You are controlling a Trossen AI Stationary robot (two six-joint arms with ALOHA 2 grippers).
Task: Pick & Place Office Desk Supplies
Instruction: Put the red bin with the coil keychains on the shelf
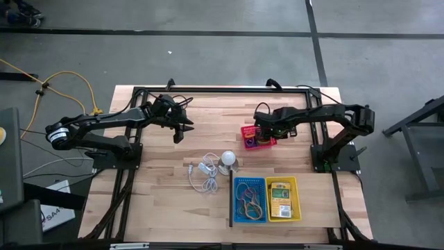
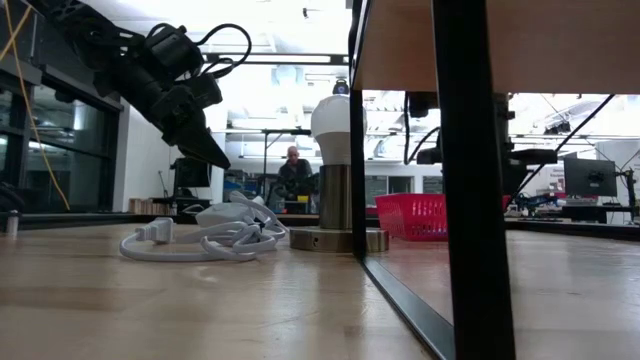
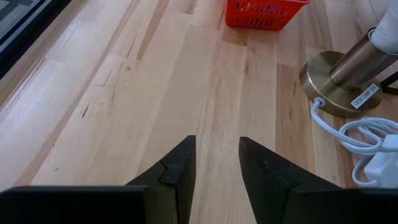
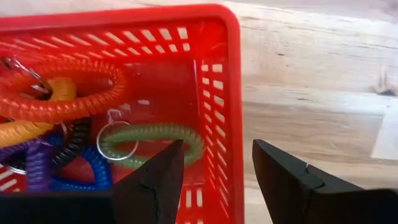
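Right gripper held open, empty, straddling the slotted wall of the red plastic basket; coiled springy rings heaped inside. Left gripper parted over bare wood.

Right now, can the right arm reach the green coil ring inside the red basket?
Probably yes. The right gripper hangs open at the red basket wall, the green coil ring just beyond its fingers, uncovered.

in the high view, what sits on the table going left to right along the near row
white cord → bulb lamp → blue basket → yellow basket
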